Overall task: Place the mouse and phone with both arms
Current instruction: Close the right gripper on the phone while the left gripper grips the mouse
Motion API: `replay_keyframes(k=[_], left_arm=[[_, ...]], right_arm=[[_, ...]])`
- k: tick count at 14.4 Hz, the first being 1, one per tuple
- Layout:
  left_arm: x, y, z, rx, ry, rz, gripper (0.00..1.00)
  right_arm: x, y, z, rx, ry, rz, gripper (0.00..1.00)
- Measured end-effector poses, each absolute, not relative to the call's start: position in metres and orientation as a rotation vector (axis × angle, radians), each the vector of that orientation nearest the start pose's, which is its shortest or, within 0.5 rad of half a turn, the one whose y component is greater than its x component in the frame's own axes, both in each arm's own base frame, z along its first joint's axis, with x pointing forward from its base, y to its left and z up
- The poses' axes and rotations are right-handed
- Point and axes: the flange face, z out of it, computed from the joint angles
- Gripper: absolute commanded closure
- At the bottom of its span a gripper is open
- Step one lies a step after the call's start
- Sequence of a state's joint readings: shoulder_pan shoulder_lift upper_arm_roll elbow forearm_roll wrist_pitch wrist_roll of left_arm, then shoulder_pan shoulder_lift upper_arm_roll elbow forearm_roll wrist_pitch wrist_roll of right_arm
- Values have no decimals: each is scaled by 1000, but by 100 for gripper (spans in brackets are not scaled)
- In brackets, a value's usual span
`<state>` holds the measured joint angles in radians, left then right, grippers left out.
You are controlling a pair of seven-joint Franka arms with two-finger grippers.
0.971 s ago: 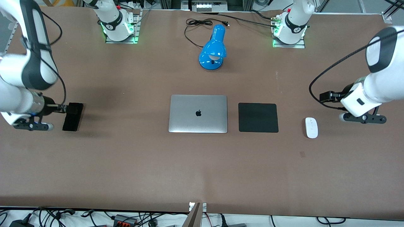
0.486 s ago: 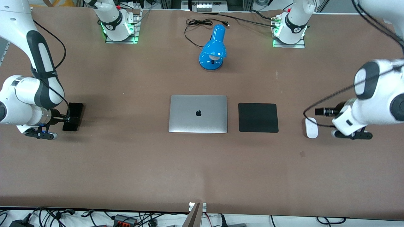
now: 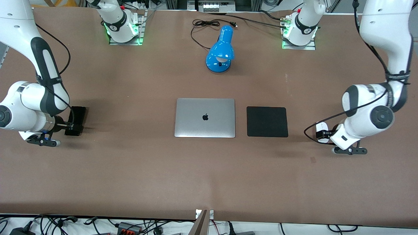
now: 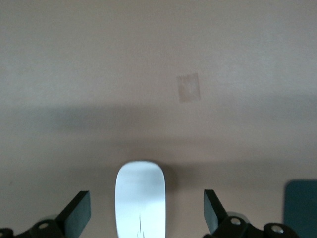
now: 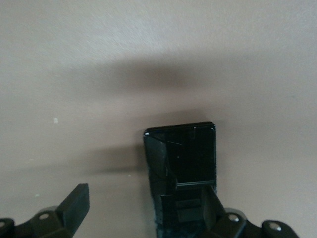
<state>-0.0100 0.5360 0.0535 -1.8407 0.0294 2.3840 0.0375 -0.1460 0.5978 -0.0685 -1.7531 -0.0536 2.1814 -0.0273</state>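
The white mouse (image 3: 319, 126) lies on the table toward the left arm's end, beside the mouse pad. My left gripper (image 3: 324, 133) is low over it and open. In the left wrist view the mouse (image 4: 140, 197) lies between the two fingers of the left gripper (image 4: 144, 214) without touching them. The black phone (image 3: 77, 117) lies toward the right arm's end. My right gripper (image 3: 70, 125) is open at the phone's end nearer the front camera. In the right wrist view the phone (image 5: 184, 154) sits off-centre under one finger of the right gripper (image 5: 146, 208); the other finger (image 5: 76, 205) is over bare table.
A closed silver laptop (image 3: 205, 117) lies mid-table with a black mouse pad (image 3: 267, 121) beside it; the pad's corner shows in the left wrist view (image 4: 301, 209). A blue desk lamp (image 3: 221, 49) with its cord stands near the arm bases.
Both arms came down. The left gripper moved from beside the mouse to over it. The right gripper came down above the phone toward the end nearer the front camera.
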Motion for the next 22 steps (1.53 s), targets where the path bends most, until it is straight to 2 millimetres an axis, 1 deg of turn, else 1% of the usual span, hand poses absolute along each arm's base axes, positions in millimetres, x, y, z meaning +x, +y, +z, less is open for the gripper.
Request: replay_keyframes(k=[3, 5, 8, 11, 12, 13, 14, 15, 16, 17, 18, 20, 22], left_arm=[[636, 37, 215, -3092, 66, -51, 0], [626, 45, 203, -3091, 72, -69, 0], [609, 44, 183, -3091, 77, -86, 0], [603, 43, 178, -3093, 80, -80, 0], [604, 43, 178, -3093, 80, -82, 6], [604, 43, 178, -3093, 80, -86, 17], [604, 43, 178, -3092, 81, -96, 23], [605, 43, 179, -3091, 81, -103, 35], [604, 43, 178, -3091, 81, -106, 49], [604, 43, 178, -3091, 81, -108, 57], [604, 43, 178, -3091, 81, -109, 57], [605, 43, 179, -3090, 82, -114, 57], [607, 43, 182, -3089, 82, -129, 57]], right_arm=[[631, -142, 193, -3211, 201, 281, 0], [629, -147, 182, -3211, 208, 291, 0], [626, -152, 175, -3209, 218, 310, 0], [624, -157, 173, -3207, 230, 315, 0], [623, -158, 172, -3206, 233, 318, 0], [623, -159, 171, -3206, 235, 321, 0], [622, -160, 170, -3205, 237, 326, 0], [621, -161, 170, -3203, 240, 332, 0], [620, -163, 169, -3202, 242, 337, 0], [620, -164, 169, -3201, 242, 341, 1], [619, -165, 168, -3200, 243, 345, 7], [618, -165, 167, -3199, 244, 349, 17], [619, -165, 168, -3199, 242, 350, 35]])
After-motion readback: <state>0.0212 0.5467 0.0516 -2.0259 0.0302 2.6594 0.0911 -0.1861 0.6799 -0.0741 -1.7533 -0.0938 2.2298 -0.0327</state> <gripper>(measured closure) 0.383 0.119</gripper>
